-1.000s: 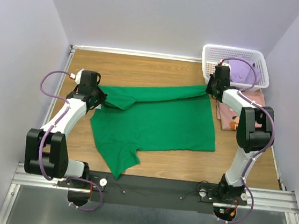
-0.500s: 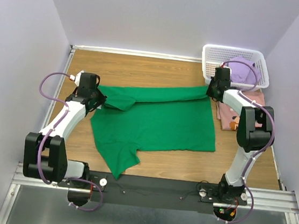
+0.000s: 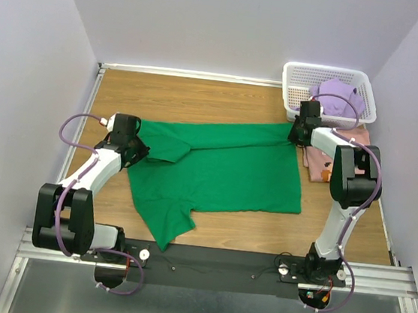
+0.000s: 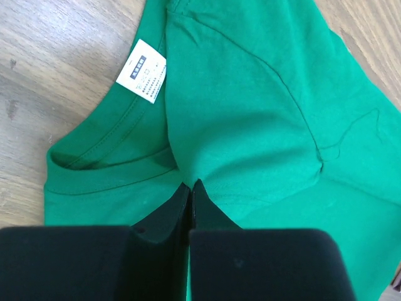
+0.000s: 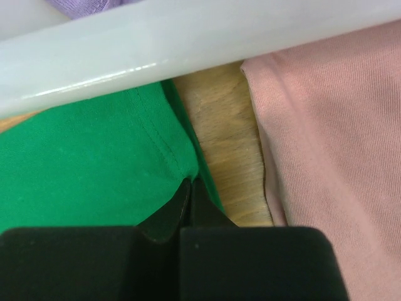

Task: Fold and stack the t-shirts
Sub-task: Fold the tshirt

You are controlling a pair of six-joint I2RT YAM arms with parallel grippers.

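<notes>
Green t-shirt (image 3: 222,173) pinched by closed left pincer (image 4: 190,187) and right pincer (image 5: 189,184).

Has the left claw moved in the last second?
Yes. The left gripper, pinching the green t-shirt, slid nearer the arm bases, away from the far edge of the table.

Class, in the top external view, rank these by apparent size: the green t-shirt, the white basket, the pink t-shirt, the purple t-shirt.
1. green t-shirt
2. white basket
3. pink t-shirt and purple t-shirt: unsure, each partly hidden.
</notes>
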